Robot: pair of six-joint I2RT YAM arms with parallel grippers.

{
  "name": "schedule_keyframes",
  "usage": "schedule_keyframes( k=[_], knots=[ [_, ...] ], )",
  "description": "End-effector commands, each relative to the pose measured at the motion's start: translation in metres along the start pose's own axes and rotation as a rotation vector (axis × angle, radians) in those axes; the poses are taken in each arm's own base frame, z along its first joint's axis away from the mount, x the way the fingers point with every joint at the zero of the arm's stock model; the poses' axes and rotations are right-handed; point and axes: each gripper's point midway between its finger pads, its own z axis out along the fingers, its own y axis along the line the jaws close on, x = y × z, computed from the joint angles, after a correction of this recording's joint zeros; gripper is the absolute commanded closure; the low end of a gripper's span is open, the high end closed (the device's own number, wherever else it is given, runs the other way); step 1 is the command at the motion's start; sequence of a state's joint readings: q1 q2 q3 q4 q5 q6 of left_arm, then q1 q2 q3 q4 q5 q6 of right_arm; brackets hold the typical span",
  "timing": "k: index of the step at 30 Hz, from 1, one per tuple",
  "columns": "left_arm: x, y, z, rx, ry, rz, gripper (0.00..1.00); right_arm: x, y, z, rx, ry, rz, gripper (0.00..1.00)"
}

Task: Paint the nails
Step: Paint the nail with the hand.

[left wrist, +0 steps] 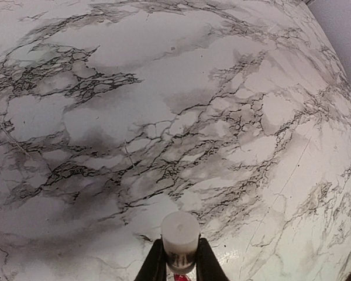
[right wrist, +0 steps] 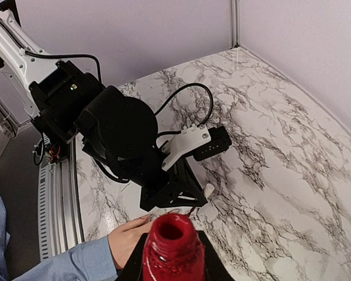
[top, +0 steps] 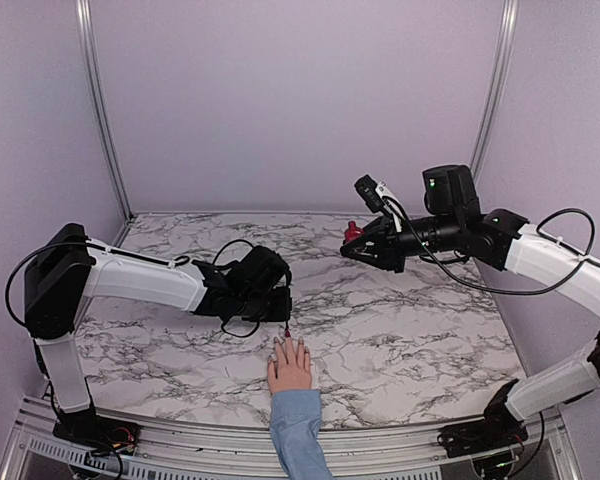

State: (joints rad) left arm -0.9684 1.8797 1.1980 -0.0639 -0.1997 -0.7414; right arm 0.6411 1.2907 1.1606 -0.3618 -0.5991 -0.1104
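Hovering the brush over the fingertips

Nearby, the left gripper [left wrist: 180,260] clamped the white cap [left wrist: 180,234], brush [top: 287,328] by the nails [top: 288,343] of the hand [top: 290,368] lying at the near edge of the table [top: 400,330]; the right gripper [right wrist: 172,264] held the open bottle [right wrist: 171,243] well apart; short, light strokes would suit; the left wrist view showed only cap and marble, the overhead view the hand.

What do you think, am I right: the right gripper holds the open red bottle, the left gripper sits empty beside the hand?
Not empty: the left gripper is shut on the white cap, per the left wrist view. The right gripper does hold the open red bottle.
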Motion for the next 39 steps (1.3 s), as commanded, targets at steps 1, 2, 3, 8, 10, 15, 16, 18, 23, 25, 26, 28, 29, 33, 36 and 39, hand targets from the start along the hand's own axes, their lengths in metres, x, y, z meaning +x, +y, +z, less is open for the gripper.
schedule_keyframes(
  k=[1, 2, 3, 8, 10, 15, 16, 18, 23, 25, 26, 28, 29, 33, 36, 39],
  knots=[
    [-0.021, -0.012, -0.007, 0.034, -0.053, 0.02, 1.0, -0.019, -0.002, -0.007, 0.014, -0.036, -0.036, 1.0],
    [-0.024, -0.014, -0.01, 0.04, -0.058, 0.023, 1.0, -0.019, -0.002, -0.007, 0.011, -0.038, -0.036, 1.0],
    [-0.026, -0.015, -0.013, 0.045, -0.066, 0.026, 1.0, -0.02, -0.001, -0.007, 0.009, -0.04, -0.037, 1.0],
    [-0.029, -0.013, -0.022, 0.043, -0.083, 0.027, 1.0, -0.02, 0.001, -0.007, 0.001, -0.044, -0.034, 1.0],
    [-0.026, -0.014, -0.024, 0.047, -0.08, 0.031, 1.0, -0.02, 0.001, -0.008, 0.0, -0.043, -0.033, 1.0],
    [-0.011, -0.012, -0.025, 0.044, -0.048, 0.036, 1.0, -0.019, 0.002, -0.008, 0.0, -0.044, -0.032, 1.0],
    [-0.007, -0.011, -0.023, 0.042, -0.039, 0.037, 1.0, -0.019, 0.002, -0.008, -0.001, -0.043, -0.033, 1.0],
    [-0.002, -0.009, -0.021, 0.036, -0.026, 0.04, 1.0, -0.019, 0.002, -0.008, 0.0, -0.044, -0.032, 1.0],
    [0.003, -0.006, -0.015, 0.024, -0.007, 0.039, 1.0, -0.019, 0.001, -0.008, 0.0, -0.042, -0.03, 1.0],
    [0.004, -0.005, -0.014, 0.019, -0.005, 0.038, 1.0, -0.019, 0.001, -0.008, 0.001, -0.041, -0.029, 1.0],
    [0.005, -0.006, -0.012, 0.019, -0.002, 0.038, 1.0, -0.018, 0.001, -0.007, 0.001, -0.039, -0.028, 1.0],
    [0.008, -0.006, -0.009, 0.018, 0.01, 0.039, 1.0, -0.018, 0.0, -0.007, 0.002, -0.04, -0.029, 1.0],
    [0.009, -0.005, -0.008, 0.016, 0.015, 0.037, 1.0, -0.018, 0.0, -0.007, 0.002, -0.037, -0.028, 1.0],
    [0.01, -0.005, -0.006, 0.017, 0.023, 0.031, 1.0, -0.018, -0.001, -0.006, 0.005, -0.036, -0.029, 1.0],
    [0.011, -0.003, -0.005, 0.014, 0.026, 0.029, 1.0, -0.017, -0.001, -0.006, 0.006, -0.034, -0.028, 1.0],
    [0.011, -0.001, -0.004, 0.009, 0.027, 0.025, 1.0, -0.018, -0.001, -0.006, 0.007, -0.034, -0.028, 1.0]
  ],
)
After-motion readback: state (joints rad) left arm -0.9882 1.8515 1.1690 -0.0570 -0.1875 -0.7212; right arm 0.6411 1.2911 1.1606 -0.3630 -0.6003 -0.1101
